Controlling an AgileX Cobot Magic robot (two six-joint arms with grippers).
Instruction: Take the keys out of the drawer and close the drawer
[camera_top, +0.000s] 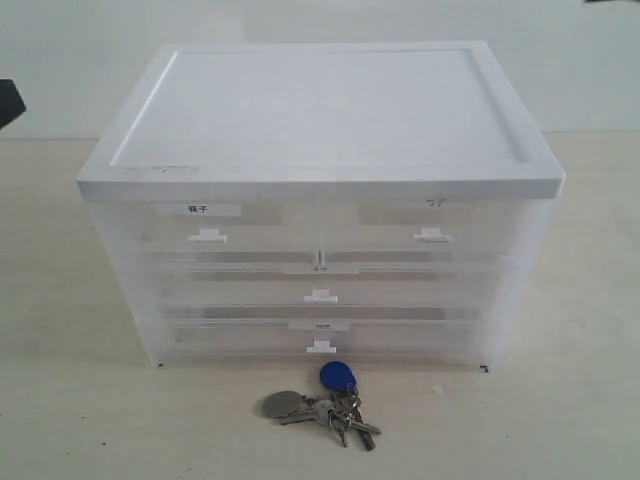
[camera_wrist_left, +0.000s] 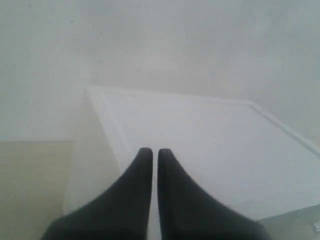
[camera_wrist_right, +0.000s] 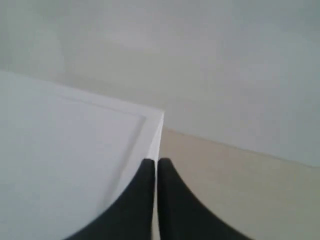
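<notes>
The keys (camera_top: 326, 402), silver on a ring with a blue oval fob and a round grey tag, lie on the table just in front of the cabinet. The drawer (camera_top: 432, 226), top right with a faintly written label and a white tab handle, sits flush with the cabinet front. My left gripper (camera_wrist_left: 155, 152) is shut with nothing held and is held up off to the left of the cabinet. My right gripper (camera_wrist_right: 157, 162) is also shut and holds nothing, held up off to the right of the cabinet. Neither gripper's fingers show in the exterior view.
The translucent cabinet (camera_top: 320, 270) has a second half-width drawer (camera_top: 208, 228) with a bolder label at top left and full-width drawers (camera_top: 320, 290) below. A dark arm part (camera_top: 8, 100) shows at the left edge. Beige tabletop (camera_top: 90, 410) surrounds the cabinet.
</notes>
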